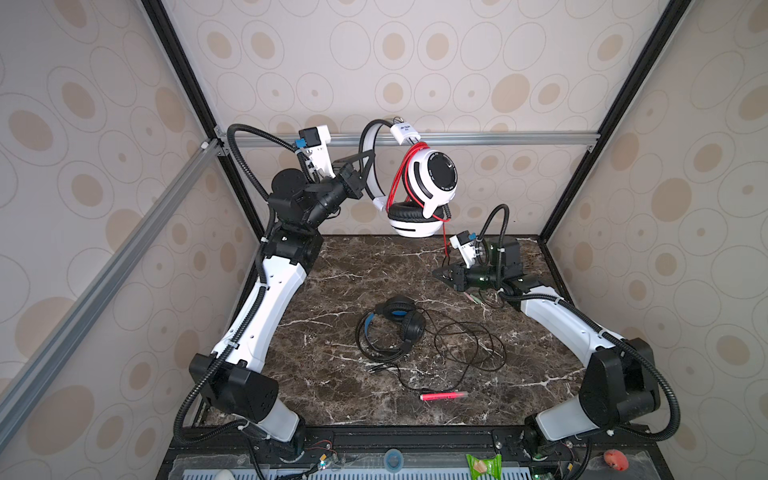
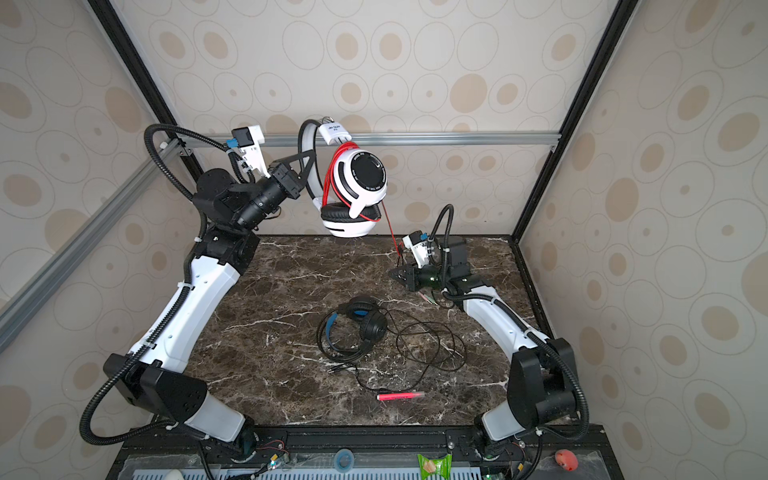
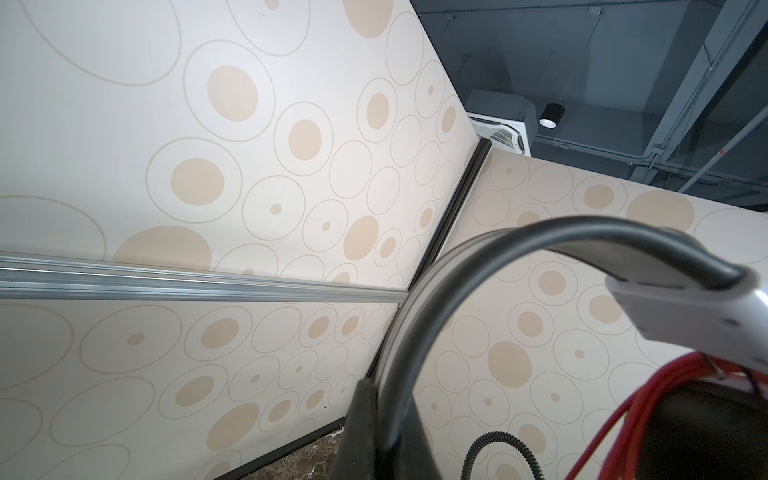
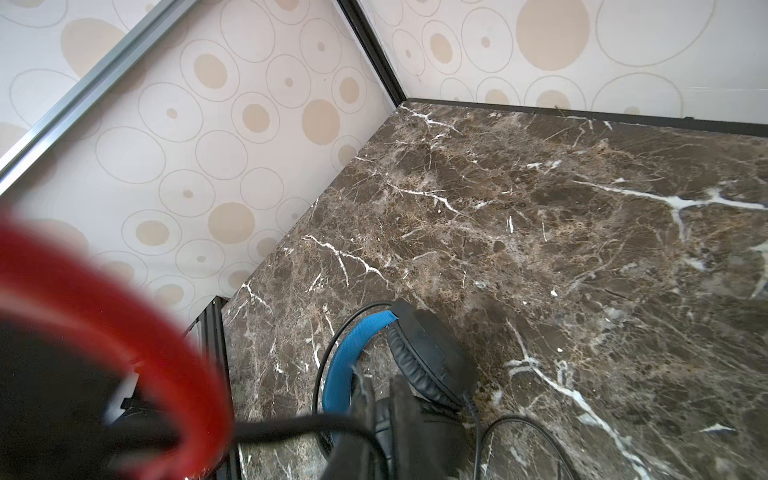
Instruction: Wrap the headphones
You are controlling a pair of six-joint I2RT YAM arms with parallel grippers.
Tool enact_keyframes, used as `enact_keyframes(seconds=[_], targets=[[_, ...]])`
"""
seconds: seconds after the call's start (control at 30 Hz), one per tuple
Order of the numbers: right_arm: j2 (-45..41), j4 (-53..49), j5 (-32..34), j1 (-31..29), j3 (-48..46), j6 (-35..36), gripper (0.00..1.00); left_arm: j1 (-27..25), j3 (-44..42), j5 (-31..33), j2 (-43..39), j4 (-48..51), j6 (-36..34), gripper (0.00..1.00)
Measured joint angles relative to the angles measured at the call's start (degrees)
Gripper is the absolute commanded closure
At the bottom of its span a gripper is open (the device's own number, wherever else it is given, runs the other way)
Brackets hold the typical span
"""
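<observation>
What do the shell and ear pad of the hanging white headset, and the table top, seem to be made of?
Shell: glossy hard plastic, it shines. Ear pad: likely matte leatherette, ribbed folds. Table top: brown veined marble or imitation.

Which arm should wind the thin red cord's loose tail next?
Right. The right gripper sits at the hanging red cord; the left gripper is shut on the grey band of the white headset.

Tabletop point(image 1: 332, 374) point(image 2: 270, 374): dark brown marble, white veins.
Pen point(image 1: 442, 395) point(image 2: 400, 395): pink-red, lay flat on the tabletop near its front edge.
Green packet point(image 1: 483, 464) point(image 2: 434, 465): just past the tabletop's front edge.
Blue ring point(image 1: 393, 459) point(image 2: 344, 459): past the same edge, mid-width.
Red lump point(image 1: 615, 459) point(image 2: 566, 459): beyond the tabletop's front right corner.
Rail point(image 1: 498, 138) point(image 2: 457, 138): aluminium, ran above the tabletop's far edge.
Walls point(image 1: 415, 62) point(image 2: 415, 62): cream with beige circles, enclosed the tabletop.
</observation>
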State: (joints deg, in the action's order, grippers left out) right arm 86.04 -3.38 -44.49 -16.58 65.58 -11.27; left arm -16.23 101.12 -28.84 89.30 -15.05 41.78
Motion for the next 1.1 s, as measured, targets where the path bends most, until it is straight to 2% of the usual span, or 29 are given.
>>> enact_keyframes(seconds=[0.1, 0.33, 0.4, 0.57, 0.7, 1.1], targets=[[0.0, -0.1, 1.1, 0.0, -0.3, 0.1, 0.9, 0.2, 0.0, 0.0, 0.0, -0.7, 0.1, 1.0], [0.0, -1.2, 4.0, 0.0, -0.6, 1.0, 1.0, 0.3, 0.0, 0.5, 0.0, -0.7, 0.4, 1.0], [0.0, -1.7, 4.8, 0.0, -0.6, 1.2, 1.0, 0.3, 0.0, 1.5, 0.1, -0.7, 0.5, 1.0], [0.0, -2.0, 7.9, 0.0, -0.6, 1.3, 1.0, 0.3, 0.6, 6.5, 2.0, -0.7, 1.7, 1.0], [0.0, -3.1, 13.6, -1.2, -0.6, 1.4, 1.0, 0.3, 1.9, 11.5, 5.3, 0.0, 3.8, 1.0], [0.2, -10.3, 30.3, -12.1, 0.8, 3.9, 1.0, -1.0, 2.4, 24.9, 9.7, 7.3, 8.8, 1.0]])
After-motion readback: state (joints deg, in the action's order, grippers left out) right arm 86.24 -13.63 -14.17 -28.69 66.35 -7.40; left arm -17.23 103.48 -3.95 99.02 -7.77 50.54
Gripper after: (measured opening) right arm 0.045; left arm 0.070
